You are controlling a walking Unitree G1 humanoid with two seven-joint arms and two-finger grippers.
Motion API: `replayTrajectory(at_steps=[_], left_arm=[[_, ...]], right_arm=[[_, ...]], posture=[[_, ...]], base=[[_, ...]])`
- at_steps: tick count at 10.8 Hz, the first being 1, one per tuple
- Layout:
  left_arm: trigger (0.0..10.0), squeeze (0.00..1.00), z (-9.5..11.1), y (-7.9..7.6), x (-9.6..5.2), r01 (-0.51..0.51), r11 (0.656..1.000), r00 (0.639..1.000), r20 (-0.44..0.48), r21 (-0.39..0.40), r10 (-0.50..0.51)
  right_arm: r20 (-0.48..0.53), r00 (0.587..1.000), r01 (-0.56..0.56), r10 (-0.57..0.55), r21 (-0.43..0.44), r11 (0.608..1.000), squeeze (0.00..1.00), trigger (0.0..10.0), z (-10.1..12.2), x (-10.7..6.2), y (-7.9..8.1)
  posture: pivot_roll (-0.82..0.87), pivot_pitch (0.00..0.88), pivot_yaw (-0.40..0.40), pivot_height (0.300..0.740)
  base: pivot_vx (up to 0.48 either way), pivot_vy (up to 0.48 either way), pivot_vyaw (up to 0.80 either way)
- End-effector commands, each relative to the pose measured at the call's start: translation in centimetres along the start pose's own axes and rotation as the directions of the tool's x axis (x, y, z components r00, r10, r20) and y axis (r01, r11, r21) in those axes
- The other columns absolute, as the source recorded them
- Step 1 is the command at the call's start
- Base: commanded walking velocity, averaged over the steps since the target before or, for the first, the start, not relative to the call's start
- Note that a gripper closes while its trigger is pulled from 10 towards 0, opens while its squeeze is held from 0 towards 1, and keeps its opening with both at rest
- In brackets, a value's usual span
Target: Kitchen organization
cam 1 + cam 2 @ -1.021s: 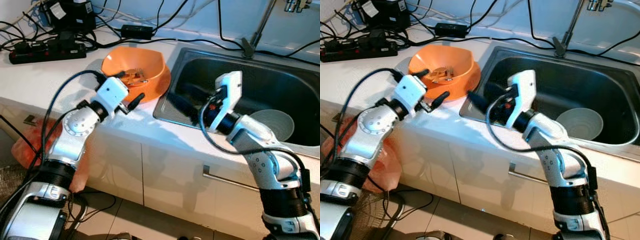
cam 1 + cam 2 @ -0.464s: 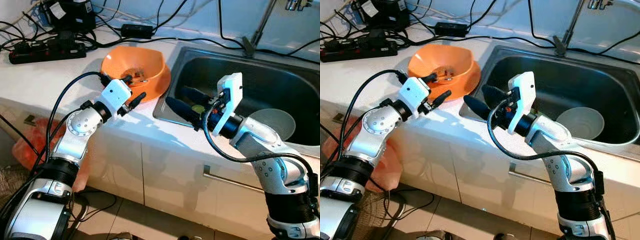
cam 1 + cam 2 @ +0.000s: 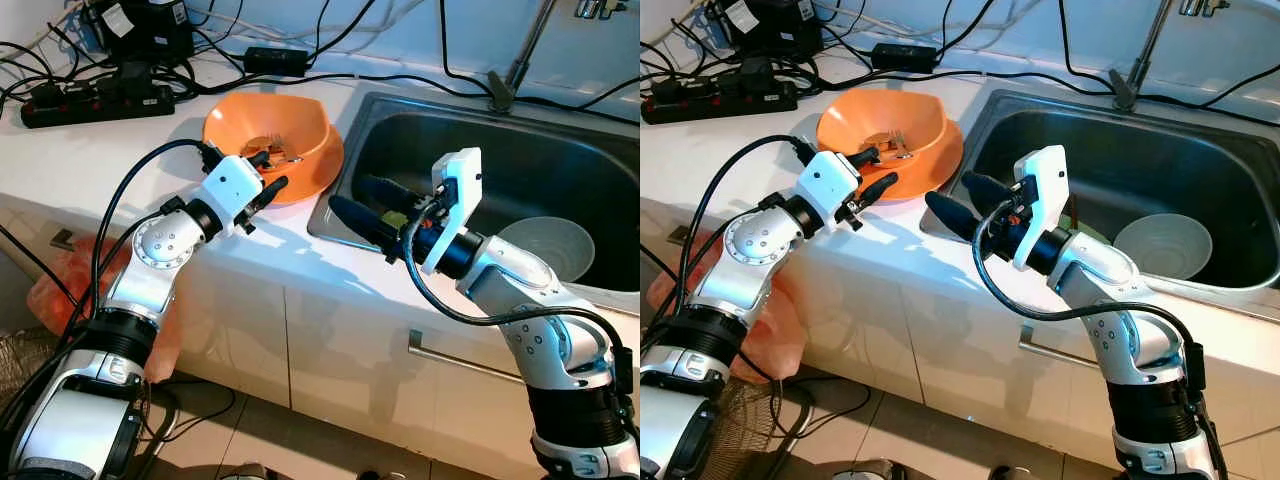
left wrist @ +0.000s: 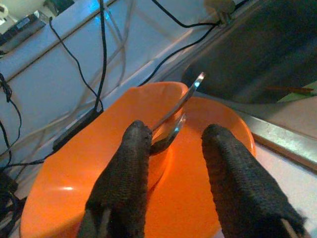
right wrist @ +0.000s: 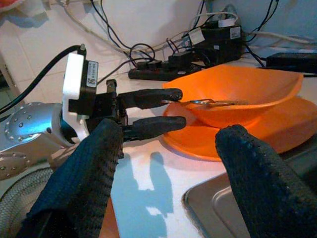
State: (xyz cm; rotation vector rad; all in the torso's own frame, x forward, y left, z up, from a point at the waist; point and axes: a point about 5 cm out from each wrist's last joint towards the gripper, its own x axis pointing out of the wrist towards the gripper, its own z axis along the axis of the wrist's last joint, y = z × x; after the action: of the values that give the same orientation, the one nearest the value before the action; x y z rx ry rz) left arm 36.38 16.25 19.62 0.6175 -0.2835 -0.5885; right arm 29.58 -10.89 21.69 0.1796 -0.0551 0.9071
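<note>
The left end effector (image 3: pixel 270 178) is held wide at the near rim of the orange bowl (image 3: pixel 300 132) on the white bench (image 3: pixel 90 150), gripping nothing; cutlery (image 4: pixel 176 119) lies inside the bowl. The right end effector (image 3: pixel 958 200) is spread wide over the sink (image 3: pixel 560 170) edge, empty

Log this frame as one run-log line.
task: kitchen organization | left tool: open, at orange bowl rim, near spoon | right tool: open, over sink left edge | white bowl in sink
</note>
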Motion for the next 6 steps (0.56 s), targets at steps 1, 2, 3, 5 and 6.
replayTrajectory(at_steps=[1, 2, 3, 5, 6], left_arm=[[0.0, 0.00, 0.1, 0.3, 0.1, 0.002, 1.000, 1.000, 0.004, 0.019, -0.002], [0.0, 0.00, 0.3, 0.6, 0.1, -0.011, 0.999, 1.000, 0.015, 0.046, 0.010], [0.0, 0.00, 0.5, 0.8, 0.0, -0.022, 0.998, 1.000, 0.023, 0.059, 0.020], [0.0, 0.00, 1.0, 1.5, -0.2, -0.060, 0.994, 0.997, 0.051, 0.094, 0.055], [0.0, 0.00, 1.2, 1.9, -0.3, -0.079, 0.991, 0.995, 0.063, 0.109, 0.072]], right_arm=[[0.002, 1.000, -0.010, 0.011, -0.010, 1.000, 0.00, 10.0, 0.0, 0.0, 0.4], [0.000, 1.000, -0.006, 0.006, -0.008, 1.000, 0.00, 10.0, -0.1, 0.0, 0.3], [-0.001, 1.000, -0.004, 0.004, -0.006, 1.000, 0.00, 10.0, -0.2, 0.0, 0.3], [-0.002, 1.000, -0.003, 0.003, -0.004, 1.000, 0.00, 10.0, -0.3, 0.0, 0.2], [-0.003, 1.000, -0.001, 0.001, -0.002, 1.000, 0.00, 10.0, -0.4, 0.1, 0.2]], posture=[[0.13, 0.067, 0.010, 0.740], [0.13, 0.067, 0.010, 0.740], [0.13, 0.065, 0.009, 0.740], [0.13, 0.068, 0.008, 0.740], [0.13, 0.068, 0.007, 0.740]], base=[[0.000, 0.000, 0.00], [0.000, 0.000, 0.00], [0.000, 0.000, 0.00], [0.000, 0.000, 0.00], [0.000, 0.000, 0.00]])
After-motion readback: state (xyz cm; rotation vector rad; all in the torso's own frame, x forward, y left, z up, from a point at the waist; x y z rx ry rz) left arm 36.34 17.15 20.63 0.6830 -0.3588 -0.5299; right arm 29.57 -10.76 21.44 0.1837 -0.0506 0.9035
